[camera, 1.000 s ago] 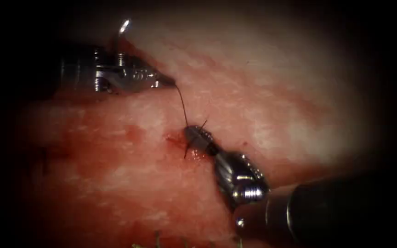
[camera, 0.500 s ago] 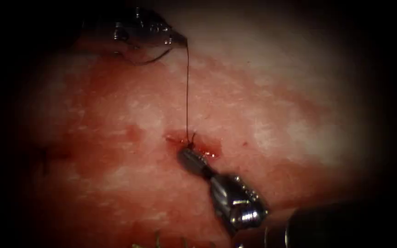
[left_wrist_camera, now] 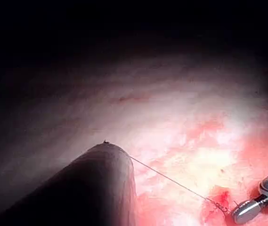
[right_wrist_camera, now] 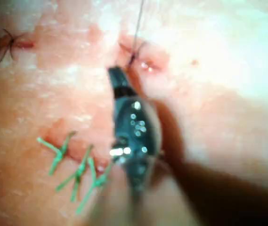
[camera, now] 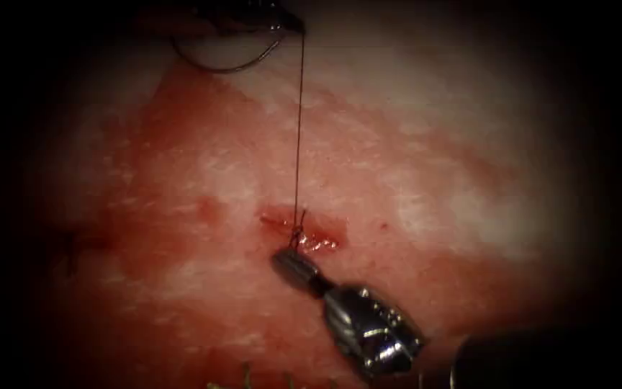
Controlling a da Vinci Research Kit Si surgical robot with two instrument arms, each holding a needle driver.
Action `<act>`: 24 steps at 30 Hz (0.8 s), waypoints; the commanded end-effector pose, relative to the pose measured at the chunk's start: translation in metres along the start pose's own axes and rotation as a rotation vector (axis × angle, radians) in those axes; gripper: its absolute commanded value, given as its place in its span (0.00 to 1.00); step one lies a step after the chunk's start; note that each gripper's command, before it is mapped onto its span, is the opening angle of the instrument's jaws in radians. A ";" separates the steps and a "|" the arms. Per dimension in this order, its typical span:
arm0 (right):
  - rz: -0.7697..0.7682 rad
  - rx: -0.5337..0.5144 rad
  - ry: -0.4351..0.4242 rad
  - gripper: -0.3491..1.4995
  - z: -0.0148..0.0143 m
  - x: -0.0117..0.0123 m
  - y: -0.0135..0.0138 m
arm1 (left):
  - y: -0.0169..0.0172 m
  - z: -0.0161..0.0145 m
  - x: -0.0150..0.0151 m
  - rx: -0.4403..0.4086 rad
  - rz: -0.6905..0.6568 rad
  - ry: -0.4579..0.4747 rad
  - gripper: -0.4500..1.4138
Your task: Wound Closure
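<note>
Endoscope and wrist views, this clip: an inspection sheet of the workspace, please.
Surface: tissue, red fluid at the cut.
Job's things: needle out of the tissue, hanging by the left gripper; thread runs taut from it down to the knot at the cut.
Clutter: green stitches and a dark stitch elsewhere on the tissue.
Grippers: left gripper holds the thread; right gripper shut, at the knot.
Cables: nothing seen.
Surroundings: dark.

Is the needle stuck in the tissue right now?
No: in the endoscope view the curved needle hangs free above the tissue by the left tool, whose jaws hold the taut thread.
</note>
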State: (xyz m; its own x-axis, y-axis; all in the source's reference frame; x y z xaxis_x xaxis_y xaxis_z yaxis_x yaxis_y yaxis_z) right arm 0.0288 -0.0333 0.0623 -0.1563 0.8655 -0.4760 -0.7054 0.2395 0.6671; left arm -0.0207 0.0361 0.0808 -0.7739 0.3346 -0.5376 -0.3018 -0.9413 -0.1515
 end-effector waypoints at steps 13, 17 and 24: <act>-0.058 0.010 -0.008 0.00 -0.0002 -0.0015 0.0000 | -0.0023 0.0025 0.0008 0.035 -0.011 0.010 0.00; -0.073 0.040 -0.053 0.00 -0.0003 -0.0020 -0.0002 | -0.0028 0.0036 0.0007 0.041 -0.010 0.012 0.00; -0.148 0.146 -0.134 0.00 -0.0009 -0.0033 -0.0011 | -0.0037 0.0056 0.0002 0.052 -0.003 0.017 0.00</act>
State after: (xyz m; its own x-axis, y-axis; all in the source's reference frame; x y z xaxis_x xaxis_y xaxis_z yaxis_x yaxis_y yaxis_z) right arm 0.0293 -0.0357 0.0622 0.0472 0.8631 -0.5028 -0.6057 0.4250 0.6727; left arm -0.0224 0.0401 0.0855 -0.7636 0.3370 -0.5508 -0.3355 -0.9359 -0.1074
